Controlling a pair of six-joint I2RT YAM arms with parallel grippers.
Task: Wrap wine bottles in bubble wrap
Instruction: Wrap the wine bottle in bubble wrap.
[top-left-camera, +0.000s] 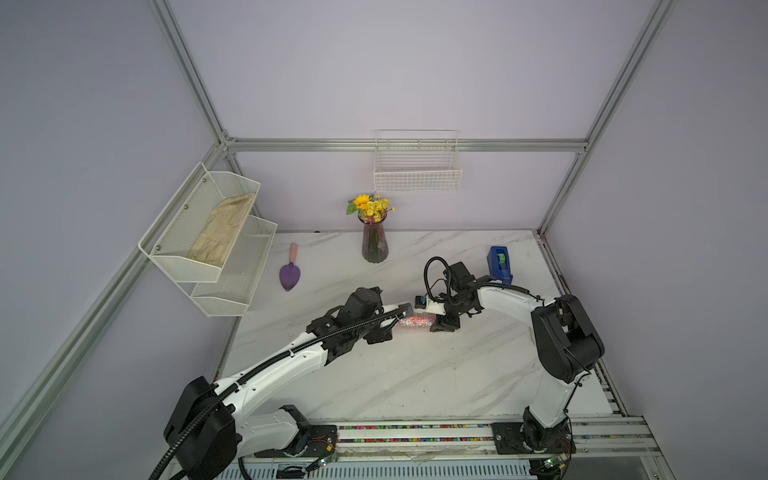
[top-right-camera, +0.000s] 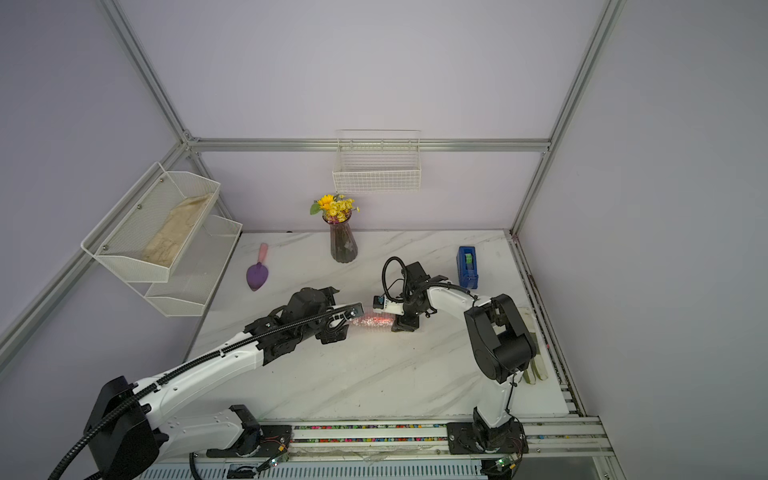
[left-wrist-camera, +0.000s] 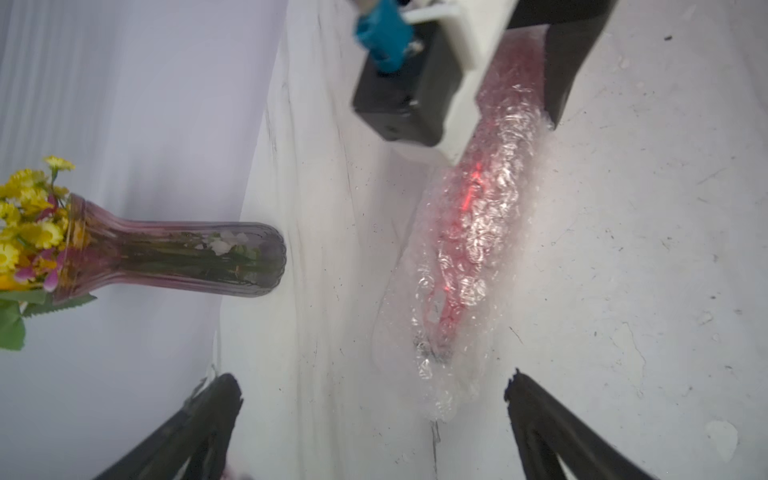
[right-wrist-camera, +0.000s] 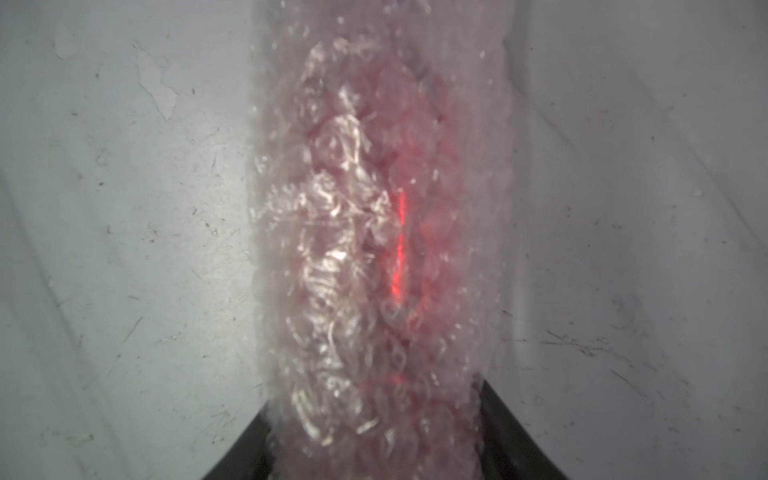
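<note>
Where the bottle (top-left-camera: 417, 321) lies on its side mid-table (top-left-camera: 415, 374), rolled inside the wrap (left-wrist-camera: 465, 257), the right gripper (right-wrist-camera: 376, 407) clamps the wrapped body. The left gripper (left-wrist-camera: 374, 380) stands wide apart astride the cap end, touching nothing. The shelf (top-left-camera: 166, 253) holds a beige cloth (top-left-camera: 222, 232); the vase (top-left-camera: 375, 245) holds flowers (top-left-camera: 370, 206). Bare marble runs to the front edge. The trowel (top-left-camera: 289, 272), vase and tape dispenser (top-left-camera: 500, 262) stand behind the arms.
</note>
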